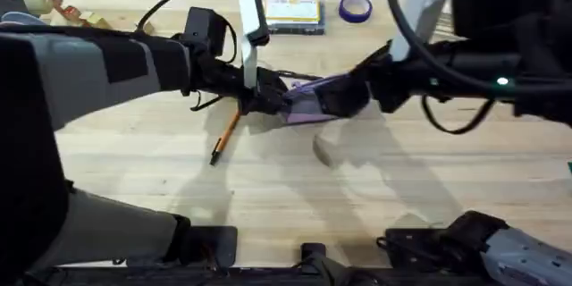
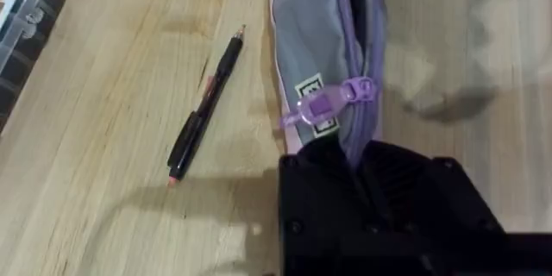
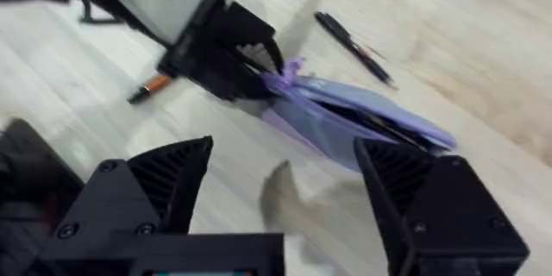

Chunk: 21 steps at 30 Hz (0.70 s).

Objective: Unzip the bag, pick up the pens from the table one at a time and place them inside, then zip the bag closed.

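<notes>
Light butcher-block wood forms the table (image 1: pixel 295 188), whose plank seams are seen running across the overhead view. Both arms are stretched over its middle, and the bag (image 1: pixel 308 105) is met there from either side.

The bag, lavender-purple with a grey panel, is seen lying on the wood, lengthwise between the two grippers. In the left wrist view its grey panel (image 2: pixel 310 43) and the zipper line are shown, with a translucent purple zipper pull (image 2: pixel 332 103) resting just beyond the black finger bodies. The left gripper (image 3: pixel 250 73) is closed on the bag's end, as is seen from the right wrist view, where the purple fabric is pinched between the dark fingers. The right gripper (image 3: pixel 285 203) is held above the bag with its two fingers spread wide and nothing between them; the bag is seen through the gap.

A flat clear box with a yellow label (image 1: pixel 292 13) is set at the far edge of the table, and a roll of purple tape (image 1: pixel 355 7) is placed just beside it.

The orange pen (image 1: pixel 225 138) is found lying on the wood near the bag's left end, its black tip pointed toward the arms' bases. The black pen (image 2: pixel 205 108) is laid on the table just beside the bag, apart from it, on the side nearer the box.
</notes>
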Tool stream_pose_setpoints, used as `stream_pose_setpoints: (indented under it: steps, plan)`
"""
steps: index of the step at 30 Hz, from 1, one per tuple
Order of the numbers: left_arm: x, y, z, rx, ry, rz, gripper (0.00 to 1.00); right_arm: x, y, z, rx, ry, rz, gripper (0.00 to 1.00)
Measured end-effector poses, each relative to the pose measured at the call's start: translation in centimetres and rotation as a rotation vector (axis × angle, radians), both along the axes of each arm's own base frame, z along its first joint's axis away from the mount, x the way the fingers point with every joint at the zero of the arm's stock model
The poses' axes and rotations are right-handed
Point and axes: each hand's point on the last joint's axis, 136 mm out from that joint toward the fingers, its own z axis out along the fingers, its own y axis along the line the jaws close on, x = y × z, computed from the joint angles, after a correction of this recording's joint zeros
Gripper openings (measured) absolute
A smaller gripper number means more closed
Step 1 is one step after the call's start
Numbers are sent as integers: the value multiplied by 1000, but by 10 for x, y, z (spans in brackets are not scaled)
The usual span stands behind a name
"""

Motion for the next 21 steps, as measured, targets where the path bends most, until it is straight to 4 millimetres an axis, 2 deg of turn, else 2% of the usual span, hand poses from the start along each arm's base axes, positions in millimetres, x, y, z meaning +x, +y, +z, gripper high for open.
stream_pose_setpoints:
  steps: [7,8,9,12,14,16,21]
  plan:
    - [0,0,0,0,0,0,65,0,-30,5,-126,-106,77,998]
    - [0,0,0,0,0,0,95,2,-33,5,-142,-122,87,998]
    - [0,0,0,-1,0,0,218,3,-36,5,-161,-138,100,998]
    - [-1,-1,0,-2,0,-3,699,7,-42,5,-219,-187,147,998]
    - [-1,-2,0,-3,4,-3,953,9,-45,5,-256,-218,183,998]
    - [-1,-3,0,-3,3,-5,990,10,-46,5,-282,-240,210,998]
    - [0,-3,1,-3,-1,-4,992,10,-46,5,-316,-271,253,998]
